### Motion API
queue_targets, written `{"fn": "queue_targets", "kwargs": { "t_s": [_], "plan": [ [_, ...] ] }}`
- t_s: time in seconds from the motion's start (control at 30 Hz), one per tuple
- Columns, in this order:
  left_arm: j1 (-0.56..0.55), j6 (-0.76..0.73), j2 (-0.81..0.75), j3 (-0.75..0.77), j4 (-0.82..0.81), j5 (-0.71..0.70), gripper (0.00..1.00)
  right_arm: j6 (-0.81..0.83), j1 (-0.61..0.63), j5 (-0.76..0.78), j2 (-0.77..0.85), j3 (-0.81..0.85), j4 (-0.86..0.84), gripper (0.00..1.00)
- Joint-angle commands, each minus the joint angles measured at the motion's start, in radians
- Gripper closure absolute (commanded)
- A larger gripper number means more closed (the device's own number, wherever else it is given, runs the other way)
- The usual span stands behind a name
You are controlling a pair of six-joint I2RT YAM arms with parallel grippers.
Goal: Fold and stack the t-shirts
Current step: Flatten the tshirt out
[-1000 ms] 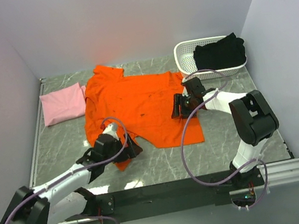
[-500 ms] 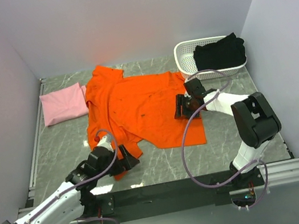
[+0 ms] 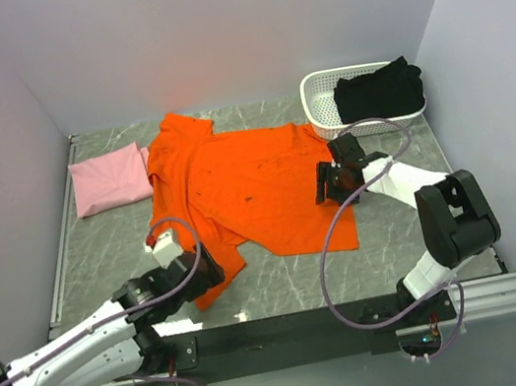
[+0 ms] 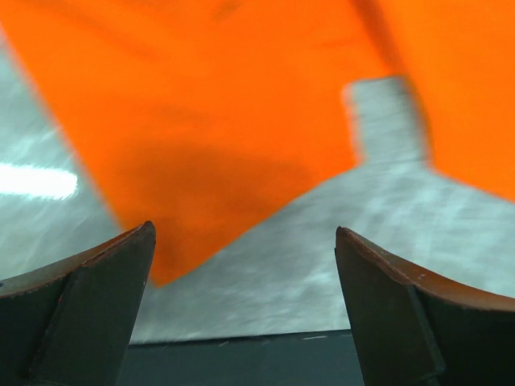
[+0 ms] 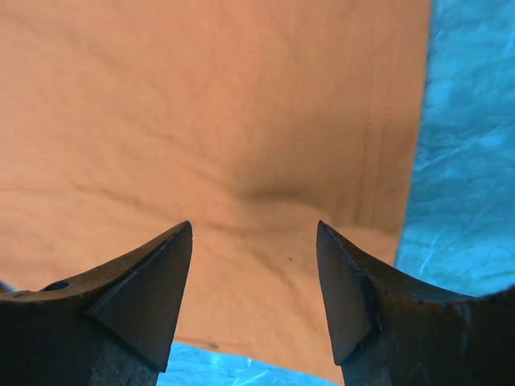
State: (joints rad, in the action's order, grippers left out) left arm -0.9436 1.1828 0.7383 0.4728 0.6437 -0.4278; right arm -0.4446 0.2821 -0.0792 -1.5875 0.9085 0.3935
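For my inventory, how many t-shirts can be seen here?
3: orange t-shirt spread mid-table, pink t-shirt folded far left, black t-shirt in the basket; more may hide beneath.

Mid table (image 3: 98, 251) covered by orange t-shirt (image 3: 247, 185). Bare lanes near-left, this side of pink t-shirt (image 3: 111, 179), and near-right past the hem. Far-right corner blocked by basket (image 3: 316, 105) with black t-shirt (image 3: 378, 92); walls (image 3: 210, 31) close three sides.

I see the spread t-shirt (image 3: 246, 180) lying across the middle of the table (image 3: 414, 225), the folded t-shirt (image 3: 108, 179) against its far left side. The basket (image 3: 320, 92) stands at the far right corner with a bundled t-shirt (image 3: 378, 92) in it. My left gripper (image 3: 209, 267) is at the spread shirt's near left corner, my right gripper (image 3: 328, 183) over its right edge.
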Motion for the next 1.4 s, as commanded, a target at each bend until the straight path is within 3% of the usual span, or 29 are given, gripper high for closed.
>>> {"fn": "queue_targets", "kwargs": {
  "t_s": [0.0,0.1,0.23,0.43,0.6,0.9,1.27,1.37],
  "plan": [
    [-0.069,0.194,0.053,0.044,0.201,-0.126,0.01,0.020,-0.006,-0.016,0.072,0.027,-0.010,0.30],
    [-0.150,0.343,0.069,0.067,0.326,-0.150,0.01,0.021,-0.012,-0.071,0.102,0.017,-0.054,0.30],
    [-0.202,0.448,0.041,0.015,0.311,-0.095,0.01,0.032,-0.026,-0.103,0.141,0.009,-0.082,0.30],
    [-0.211,0.478,0.052,-0.052,0.194,-0.045,0.08,0.037,-0.044,-0.137,0.195,-0.008,-0.100,0.30],
    [-0.224,0.488,0.096,-0.043,0.231,-0.046,0.18,0.035,-0.049,-0.125,0.259,-0.022,-0.090,0.30],
    [-0.224,0.479,0.133,-0.091,0.174,-0.035,0.53,0.032,-0.054,-0.120,0.304,-0.051,-0.085,0.30],
    [-0.225,0.488,0.090,-0.115,0.149,-0.061,0.84,0.032,-0.054,-0.116,0.379,-0.109,-0.074,0.30],
    [-0.225,0.471,0.102,-0.112,0.129,-0.069,0.97,0.027,-0.054,-0.106,0.406,-0.155,-0.076,0.30]
  ]
}}
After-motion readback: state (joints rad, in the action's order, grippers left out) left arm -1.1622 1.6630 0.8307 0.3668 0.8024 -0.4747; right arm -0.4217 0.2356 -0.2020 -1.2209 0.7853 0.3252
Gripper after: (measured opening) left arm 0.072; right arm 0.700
